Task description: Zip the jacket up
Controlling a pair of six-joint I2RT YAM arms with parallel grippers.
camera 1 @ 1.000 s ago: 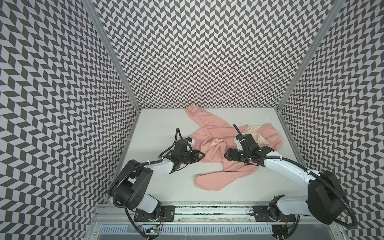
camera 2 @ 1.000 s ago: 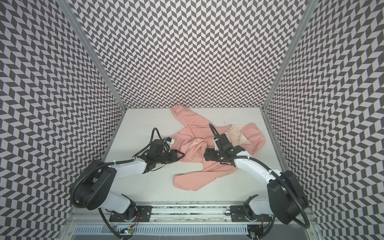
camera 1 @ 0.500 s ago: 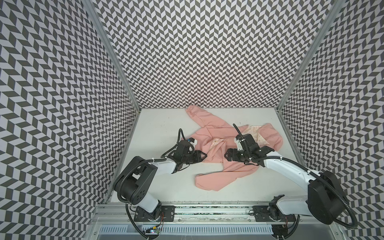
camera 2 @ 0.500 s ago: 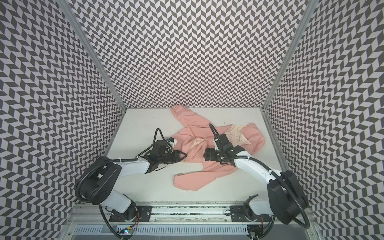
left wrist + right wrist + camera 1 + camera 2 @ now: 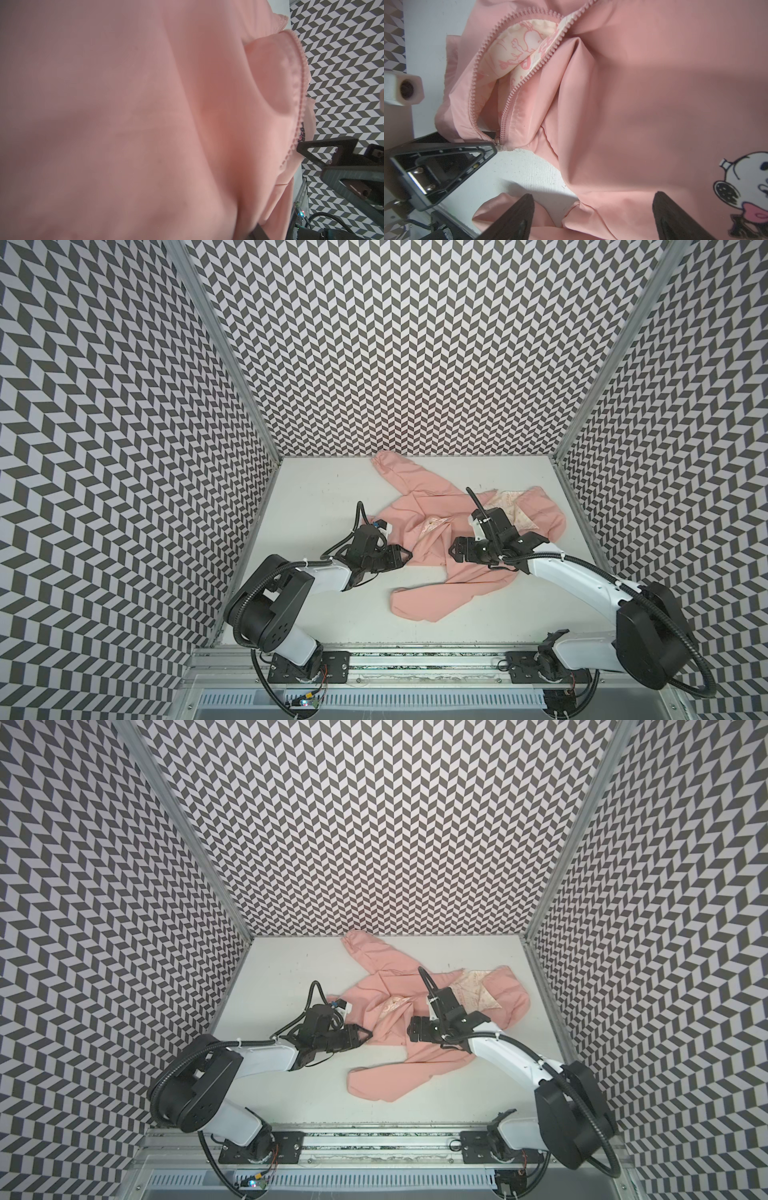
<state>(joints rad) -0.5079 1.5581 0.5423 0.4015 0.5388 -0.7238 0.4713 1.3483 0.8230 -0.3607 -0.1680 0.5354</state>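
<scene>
1. Although the jacket lies where it lay a second ago, crumpled near the middle of the worktop with one sleeve toward the back wall and the other toward the front rail, its zipper is open. The two rows of teeth spread over the cream lining and meet only at the hem.
2. What has changed is the left claw. It has crept forward to that hem, and in the right wrist view one fingertip touches the zipper's bottom end.
3. Its jaws stand narrow, with hem cloth seemingly between them. Whether they actually pinch it I cannot tell.
4. The right claw has not moved. It hovers wide over the front panel near the cartoon dog graphic, holding nothing.
5. My reading is that the anchor at the zipper's base is being set, and the upward pull has not begun.
</scene>
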